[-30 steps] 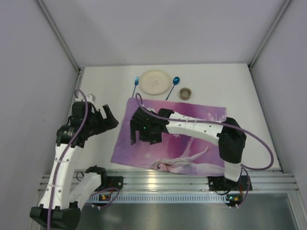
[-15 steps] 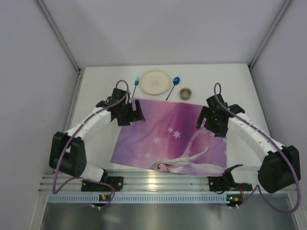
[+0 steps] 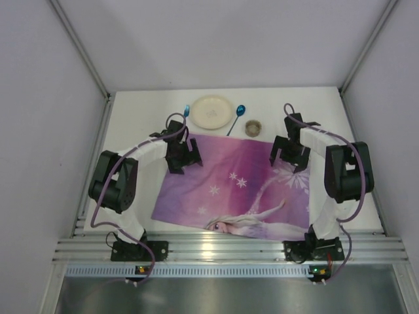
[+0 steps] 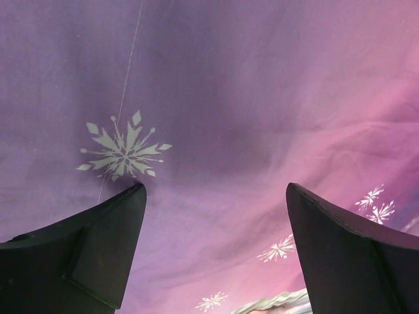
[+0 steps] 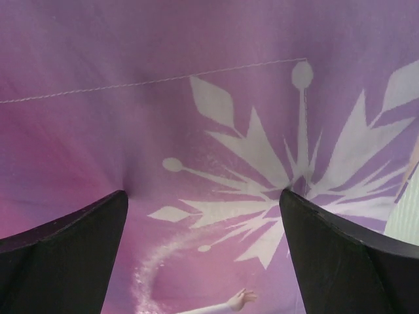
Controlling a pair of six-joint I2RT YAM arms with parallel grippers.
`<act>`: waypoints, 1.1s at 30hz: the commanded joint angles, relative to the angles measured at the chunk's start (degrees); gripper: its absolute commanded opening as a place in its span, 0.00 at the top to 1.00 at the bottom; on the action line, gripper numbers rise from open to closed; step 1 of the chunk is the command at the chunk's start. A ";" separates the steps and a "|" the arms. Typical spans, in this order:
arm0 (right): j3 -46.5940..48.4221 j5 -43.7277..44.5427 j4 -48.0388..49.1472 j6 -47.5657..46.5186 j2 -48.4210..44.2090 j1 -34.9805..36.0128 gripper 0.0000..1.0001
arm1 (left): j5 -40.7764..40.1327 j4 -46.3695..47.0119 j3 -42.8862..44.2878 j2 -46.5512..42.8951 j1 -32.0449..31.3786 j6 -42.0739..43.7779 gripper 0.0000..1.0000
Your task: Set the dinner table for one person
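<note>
Dinner table [image 3: 137,118]: one placemat [image 3: 229,190], one plate [image 3: 211,111], two utensils [image 3: 186,112], one small cup [image 3: 253,127].

The placemat [image 3: 229,190] lies on the bench [image 3: 137,108], toward its near edge. Behind the mat, from left to right, lie a utensil [image 3: 184,118], a plate [image 3: 211,111], a spoon [image 3: 236,118] and a small cup [image 3: 254,127]. My left end effector [image 3: 183,160] is over the mat's far left corner, and my right end effector [image 3: 291,157] is over its far right part.
</note>
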 commanded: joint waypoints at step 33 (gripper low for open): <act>40.51 -4.44 0.72 9.59 16.89 4.21 0.07 | -15.48 -21.05 15.71 -17.46 0.96 5.92 0.02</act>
